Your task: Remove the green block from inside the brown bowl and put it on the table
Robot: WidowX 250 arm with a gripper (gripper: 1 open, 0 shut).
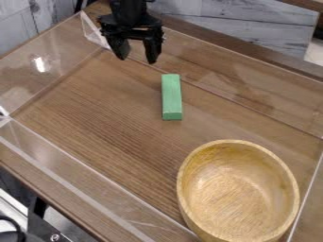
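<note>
The green block (171, 96) lies flat on the table (101, 132), lengthwise toward the back, well outside the brown bowl (239, 195). The bowl stands at the front right and holds nothing I can see. My gripper (135, 52) hangs at the back of the table, up and left of the block, pointing down. Its black fingers are spread apart with nothing between them, and it does not touch the block.
Low clear acrylic walls (51, 57) run around the tabletop's edges, one just behind and left of the gripper. A grey-white wall rises behind the table at the back right.
</note>
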